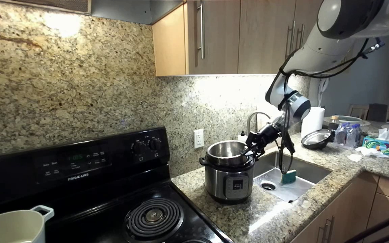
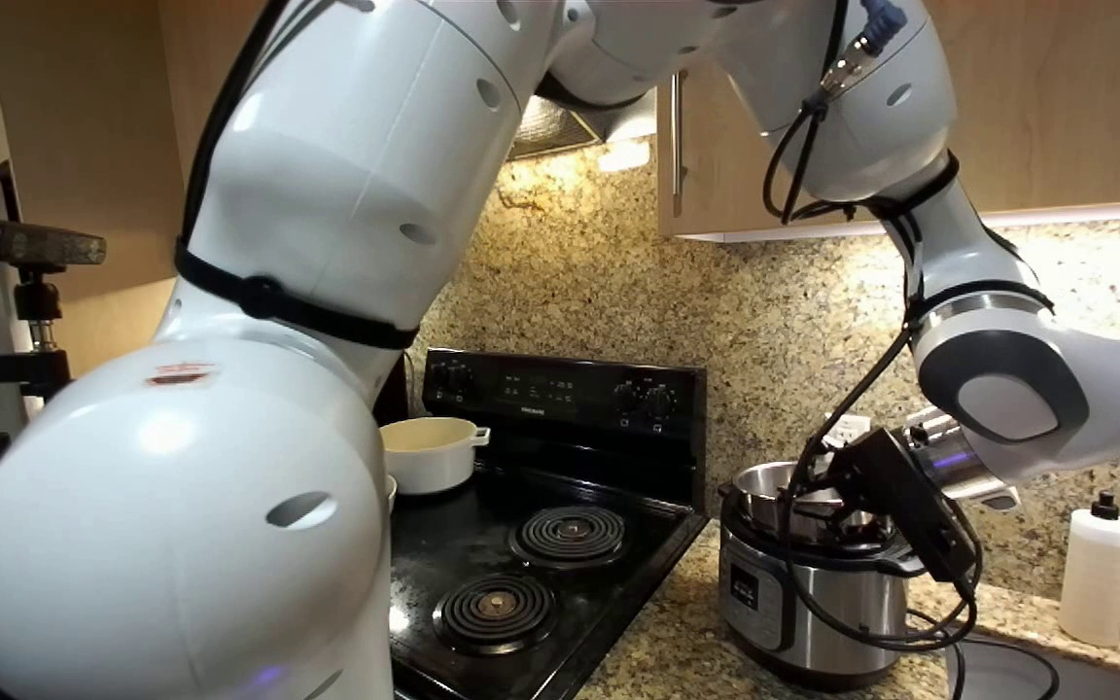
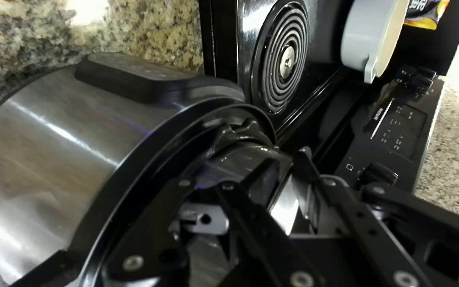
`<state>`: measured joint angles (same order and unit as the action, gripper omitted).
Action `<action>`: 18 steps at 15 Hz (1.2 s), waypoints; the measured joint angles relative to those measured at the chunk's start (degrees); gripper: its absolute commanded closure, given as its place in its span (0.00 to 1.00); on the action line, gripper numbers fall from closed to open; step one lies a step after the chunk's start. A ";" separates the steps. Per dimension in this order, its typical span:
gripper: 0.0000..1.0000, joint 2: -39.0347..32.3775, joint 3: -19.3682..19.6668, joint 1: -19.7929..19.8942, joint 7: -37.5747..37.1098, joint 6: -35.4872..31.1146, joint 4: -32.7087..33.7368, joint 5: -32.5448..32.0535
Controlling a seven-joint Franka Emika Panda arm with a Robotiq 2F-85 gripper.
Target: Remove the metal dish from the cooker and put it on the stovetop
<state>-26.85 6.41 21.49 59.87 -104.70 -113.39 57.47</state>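
Stovetop's back panel (image 1: 79, 164) reads "FRIGIDAIRE" (image 1: 78, 177).

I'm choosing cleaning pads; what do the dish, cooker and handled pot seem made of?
Dish: probably polished stainless steel, given its bright glints. Cooker: body apparently brushed metal, by its streaky sheen. Handled pot: smooth, pale wall suggests enamelled metal, though ceramic is possible.

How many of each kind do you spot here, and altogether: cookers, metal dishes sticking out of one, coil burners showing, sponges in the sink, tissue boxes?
Cooker: 1
Metal dish: 1
Coil burners: 2
Sponge: 1
Tissue box: 1
Total: 6
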 measured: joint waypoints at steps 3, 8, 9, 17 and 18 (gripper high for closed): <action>0.91 3.16 1.13 -0.02 5.15 -1.56 -4.97 3.77; 0.95 9.90 4.18 -0.08 11.90 -1.55 -11.87 6.44; 0.99 10.97 4.53 -0.14 11.99 -1.48 -12.50 6.44; 0.31 10.16 4.59 -4.79 3.59 -0.40 -7.79 6.43; 0.26 9.29 4.59 -5.30 0.77 -0.73 -6.82 6.44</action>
<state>-17.56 11.01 16.19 60.64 -105.43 -120.21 63.91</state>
